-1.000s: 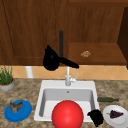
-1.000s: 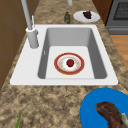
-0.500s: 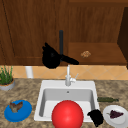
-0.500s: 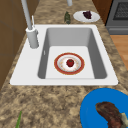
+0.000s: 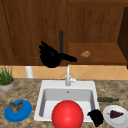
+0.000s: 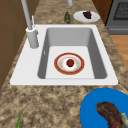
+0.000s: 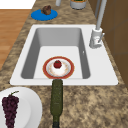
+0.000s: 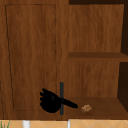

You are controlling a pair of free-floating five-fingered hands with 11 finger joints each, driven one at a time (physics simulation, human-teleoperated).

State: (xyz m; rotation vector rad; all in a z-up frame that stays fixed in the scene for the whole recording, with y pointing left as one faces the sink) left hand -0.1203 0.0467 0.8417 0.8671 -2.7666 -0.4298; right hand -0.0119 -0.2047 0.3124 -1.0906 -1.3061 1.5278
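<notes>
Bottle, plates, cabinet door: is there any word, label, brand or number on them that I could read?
None. The bottle is plain dark green, with no label to be seen. The white plate carries grapes, no print. The blue plate and the cabinet door, by the left hand, are bare of any writing.

Dark wooden wall cabinet (image 8: pixel 32 50) with an open shelf (image 8: pixel 97 56) beside it, tan tiled backsplash (image 5: pixel 100 72) below, speckled granite table (image 6: pixel 50 105), wooden floor (image 7: pixel 10 27).
</notes>
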